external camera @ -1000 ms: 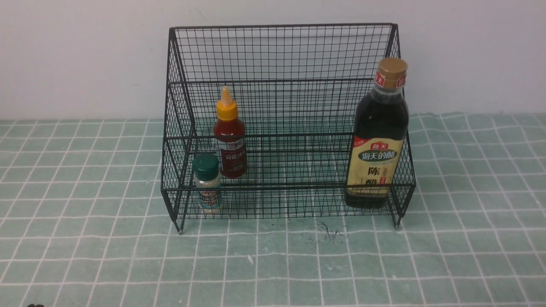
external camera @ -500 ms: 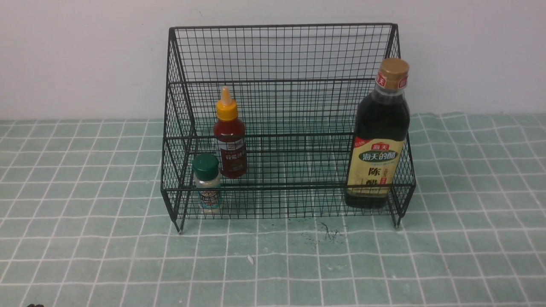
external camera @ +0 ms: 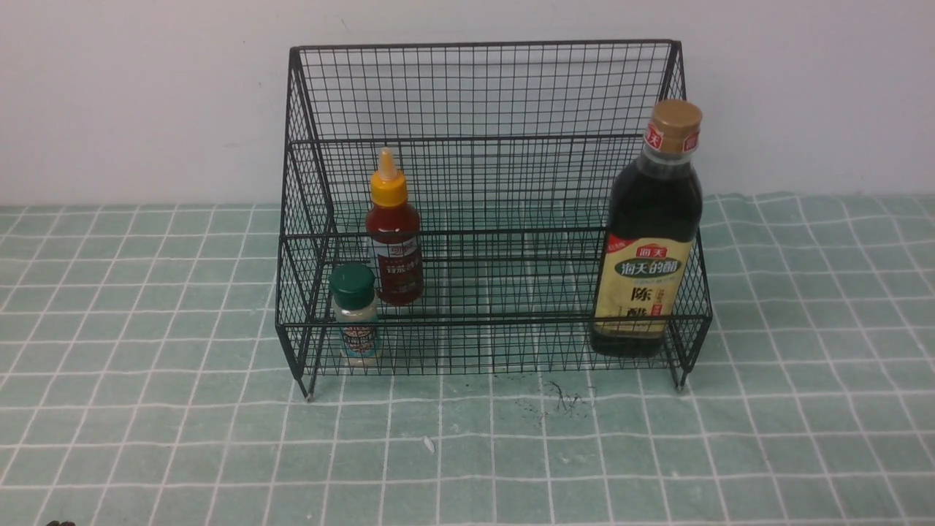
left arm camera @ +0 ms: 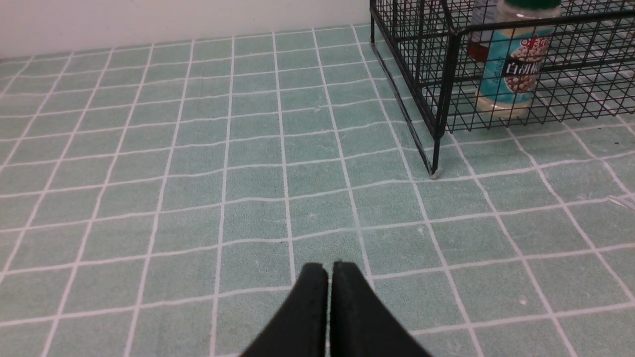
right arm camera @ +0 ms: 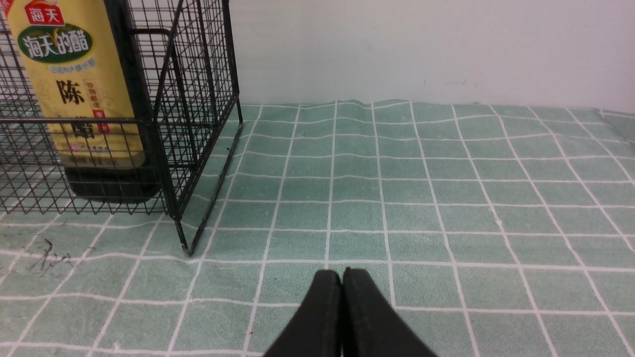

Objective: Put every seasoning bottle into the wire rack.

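We found all three upright in the wire rack [external camera: 482, 95]: vinegar bottle [external camera: 646, 241] frame right, red sauce bottle [external camera: 394, 241] and green-lidded shaker [external camera: 355, 314] left. Both fingers [left arm camera: 342, 307] [right arm camera: 359, 312] were pressed together, empty, desk-side; nothing left to grab.

Loads of room out front, rack's ends are the crowded bits

The checked cloth [external camera: 146, 438] before and beside the wire rack [external camera: 482, 88] lies open. Inside, the vinegar bottle [external camera: 646, 241] blocks the right end, the green-lidded shaker [external camera: 355, 314] and red sauce bottle [external camera: 394, 241] the left; the middle between them stays passable from above.
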Tool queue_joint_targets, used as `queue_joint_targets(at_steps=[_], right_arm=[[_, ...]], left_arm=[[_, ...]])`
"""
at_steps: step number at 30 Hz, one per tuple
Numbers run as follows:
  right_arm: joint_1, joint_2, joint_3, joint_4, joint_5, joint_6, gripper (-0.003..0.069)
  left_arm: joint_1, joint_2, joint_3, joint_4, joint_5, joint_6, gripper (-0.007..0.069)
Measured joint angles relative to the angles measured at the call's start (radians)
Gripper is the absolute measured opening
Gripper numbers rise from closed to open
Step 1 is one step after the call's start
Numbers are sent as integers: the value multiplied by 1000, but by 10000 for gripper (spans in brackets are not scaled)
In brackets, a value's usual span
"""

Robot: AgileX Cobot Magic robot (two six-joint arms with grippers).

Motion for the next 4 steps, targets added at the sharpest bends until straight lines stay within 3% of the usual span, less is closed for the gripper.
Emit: queue_joint_targets(at_steps=[4], right_arm=[[0,0,0,0,0,0,-13]], left_arm=[[0,0,0,0,0,0,-6]])
